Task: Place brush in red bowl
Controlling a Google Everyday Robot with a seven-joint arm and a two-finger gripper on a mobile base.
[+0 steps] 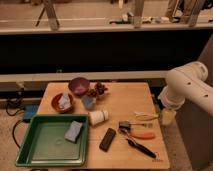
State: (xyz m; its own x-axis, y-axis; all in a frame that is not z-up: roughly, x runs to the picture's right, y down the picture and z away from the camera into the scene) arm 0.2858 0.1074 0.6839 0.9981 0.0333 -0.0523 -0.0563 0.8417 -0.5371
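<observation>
Hanging at right edge of table (125,97), gripper (168,117): open or clenched, cannot tell; brush (141,147) lies apart.

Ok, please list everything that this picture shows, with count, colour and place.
table: one, light wood, centre
tray: one, green, table's front left
sponge: one, blue-grey, in the tray
red bowl: one, red-orange, behind the tray, pale item inside
purple bowl: one, dark purple, back of table
dark items: count unclear, beside purple bowl
cup: one, white, on its side, right of tray
block: one, black, front centre
orange-handled tool: one, front right
brush: one, black, in front of that tool
arm: one, white, right side
hand: one, pale, by table's right edge
</observation>
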